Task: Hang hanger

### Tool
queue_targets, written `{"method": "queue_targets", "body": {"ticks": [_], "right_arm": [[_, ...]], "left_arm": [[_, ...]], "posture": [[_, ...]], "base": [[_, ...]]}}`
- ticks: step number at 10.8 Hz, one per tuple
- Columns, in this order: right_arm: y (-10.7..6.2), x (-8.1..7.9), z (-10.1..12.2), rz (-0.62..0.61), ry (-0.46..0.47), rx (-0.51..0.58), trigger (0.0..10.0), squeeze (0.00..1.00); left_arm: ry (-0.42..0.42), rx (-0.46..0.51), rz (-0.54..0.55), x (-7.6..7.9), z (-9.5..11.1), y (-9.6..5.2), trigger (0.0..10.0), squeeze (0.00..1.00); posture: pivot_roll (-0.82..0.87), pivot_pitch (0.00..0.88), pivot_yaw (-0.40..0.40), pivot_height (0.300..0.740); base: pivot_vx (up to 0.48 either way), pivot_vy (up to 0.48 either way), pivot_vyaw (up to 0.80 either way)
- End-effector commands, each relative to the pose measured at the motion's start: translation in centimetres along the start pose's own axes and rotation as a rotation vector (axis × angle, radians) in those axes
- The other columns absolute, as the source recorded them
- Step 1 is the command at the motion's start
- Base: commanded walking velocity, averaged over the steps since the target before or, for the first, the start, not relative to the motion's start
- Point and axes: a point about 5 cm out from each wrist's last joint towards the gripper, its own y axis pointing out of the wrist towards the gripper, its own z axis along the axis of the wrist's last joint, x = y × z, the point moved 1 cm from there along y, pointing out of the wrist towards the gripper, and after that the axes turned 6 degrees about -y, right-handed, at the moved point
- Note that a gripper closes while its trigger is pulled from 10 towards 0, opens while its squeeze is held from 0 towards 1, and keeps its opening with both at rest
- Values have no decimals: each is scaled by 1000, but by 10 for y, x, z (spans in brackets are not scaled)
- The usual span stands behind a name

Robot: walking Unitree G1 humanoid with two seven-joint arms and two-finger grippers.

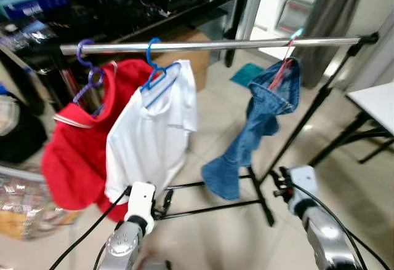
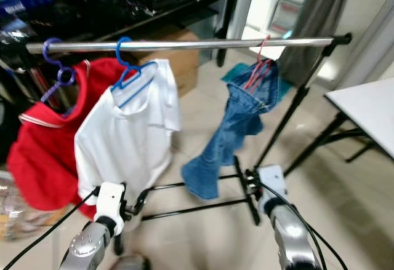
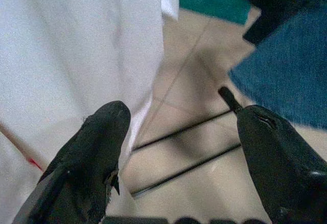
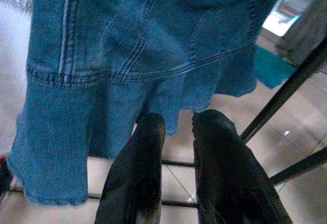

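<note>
Judged nearly finished: pink plastic hanger (image 1: 284,67) with blue denim jeans (image 1: 255,128) hooked on silver metal rail (image 1: 215,45), above and ahead of empty, almost closed right gripper (image 4: 176,127); left gripper (image 3: 179,132) wide open, holding nothing, beside white shirt (image 1: 151,128).

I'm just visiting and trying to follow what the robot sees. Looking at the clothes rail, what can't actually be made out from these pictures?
- Purple hanger: its lower part is buried in the red garment, head views.
- Pink hanger: its shoulders are hidden inside the jeans.
- Rail stand: its left foot is partly hidden behind the left gripper.
- Jeans' top: cut off by the edge of the right wrist view.
- Dark shelves behind: too blurred to read.
</note>
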Motion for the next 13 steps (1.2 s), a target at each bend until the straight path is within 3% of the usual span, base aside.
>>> {"method": "queue_targets", "body": {"ticks": [1,3,7,9,10,11,12,13], "right_arm": [[-2,6,5,-55,25,29,10000,0],[-17,-3,11,-128,62,90,10000,0],[-30,8,24,-246,91,133,10000,0],[-29,11,38,-264,77,177,10000,0],[-27,12,49,-223,2,225,10000,0],[-25,5,65,-85,-150,305,10000,0],[-25,-1,76,71,-226,350,10000,0],[-27,-7,78,163,-266,357,10000,0]], "left_arm": [[0,10,-21,2,4,1,10000,0],[2,58,-21,1,16,-3,10000,0],[-7,164,35,-11,45,-13,10000,0],[-21,181,36,-6,53,-13,10000,0],[-28,185,11,0,56,-13,10000,0],[-36,186,-3,3,59,-14,10000,0],[-10,185,-67,6,64,-18,10000,0],[72,195,-142,7,70,-22,10000,0]], "posture": [[215,19,24,740],[168,13,68,740],[165,10,70,740],[157,6,65,740],[148,7,78,740],[140,9,90,740],[138,34,92,740],[169,48,60,740]], "base": [[0,0,0],[0,0,0],[0,0,0],[0,0,0],[0,0,0],[0,0,0],[0,0,0],[0,0,0]]}}
